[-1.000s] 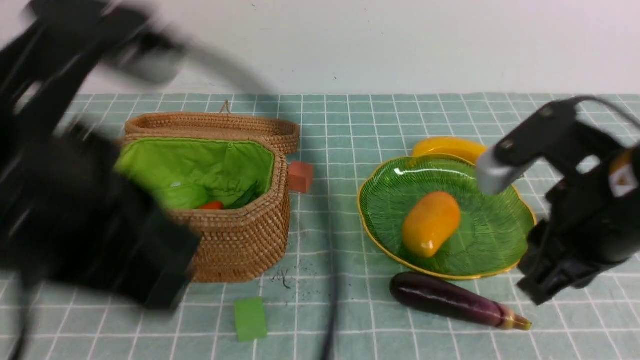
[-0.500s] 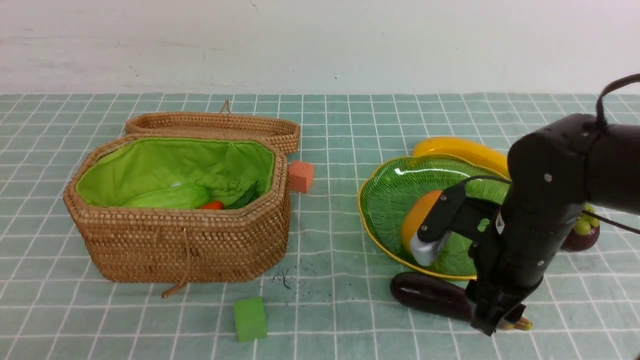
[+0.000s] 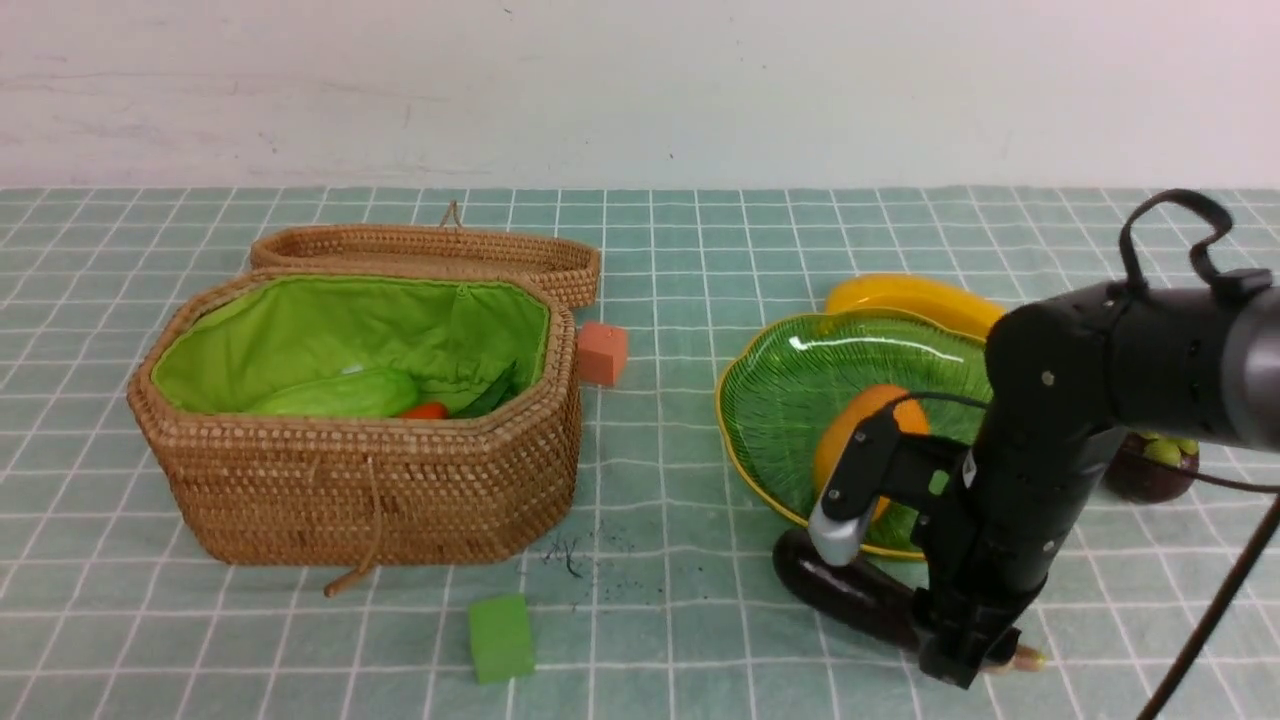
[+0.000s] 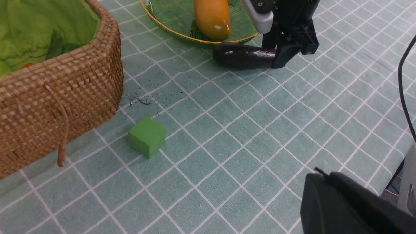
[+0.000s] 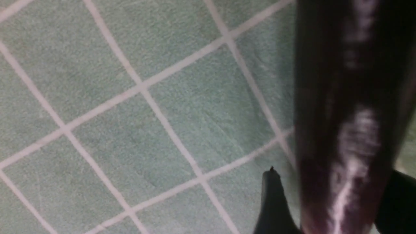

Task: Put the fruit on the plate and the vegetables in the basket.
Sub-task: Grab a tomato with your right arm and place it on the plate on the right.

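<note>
Left fingers (image 4: 338, 198) together. Basket (image 3: 370, 490) holds gourd (image 3: 335, 393) and carrot (image 3: 424, 410). Mango (image 3: 850, 425) lies on the plate (image 3: 790, 390), banana (image 3: 910, 298) behind it. Right fingers (image 5: 274, 201) stand apart astride the eggplant (image 3: 840, 590) on the bench (image 3: 650, 620) before the plate, seemingly not pinching. Mangosteen (image 3: 1145, 475) sits rightmost.

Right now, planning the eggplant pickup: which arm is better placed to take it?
The right. Its claw is down astride the eggplant, which lies just in front of the plate. The left arm is outside the front view.
</note>
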You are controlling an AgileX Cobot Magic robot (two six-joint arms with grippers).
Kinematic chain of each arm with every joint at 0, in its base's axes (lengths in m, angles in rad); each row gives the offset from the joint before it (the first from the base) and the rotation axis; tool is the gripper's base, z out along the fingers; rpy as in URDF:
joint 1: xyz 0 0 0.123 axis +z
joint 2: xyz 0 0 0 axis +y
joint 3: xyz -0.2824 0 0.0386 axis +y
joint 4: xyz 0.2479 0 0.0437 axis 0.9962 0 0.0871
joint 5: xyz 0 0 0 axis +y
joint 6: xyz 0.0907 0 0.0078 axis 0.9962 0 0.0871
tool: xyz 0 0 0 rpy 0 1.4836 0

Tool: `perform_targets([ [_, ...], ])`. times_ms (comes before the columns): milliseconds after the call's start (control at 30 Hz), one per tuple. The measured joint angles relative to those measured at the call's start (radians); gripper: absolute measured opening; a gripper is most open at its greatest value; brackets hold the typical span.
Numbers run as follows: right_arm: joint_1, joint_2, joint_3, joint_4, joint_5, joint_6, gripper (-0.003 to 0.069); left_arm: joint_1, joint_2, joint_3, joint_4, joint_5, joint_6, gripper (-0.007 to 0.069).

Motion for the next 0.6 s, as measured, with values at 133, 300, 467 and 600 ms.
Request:
perform_targets([
  [133, 0.0, 0.037, -0.006, 0.036, 0.003, -0.02, 0.041, 0.0, 0.0, 0.0, -0.001, 0.0, 0.0, -0.0013],
  [300, 0.0, 0.04, -0.01, 0.045, 0.007, -0.031, 0.0351, 0.0, 0.0, 0.0, -0.003, 0.0, 0.0, -0.0013],
  [467, 0.016, -0.006, -0.008, 0.066, 0.081, -0.033, 0.0307, 0.0, 0.0, 0.0, -0.004, -0.013, 0.0, -0.0013],
  [600, 0.045, -0.132, -0.012, 0.081, 0.13, 0.008, 0.0307, 0.0, 0.0, 0.0, -0.004, -0.07, 0.0, -0.0013],
])
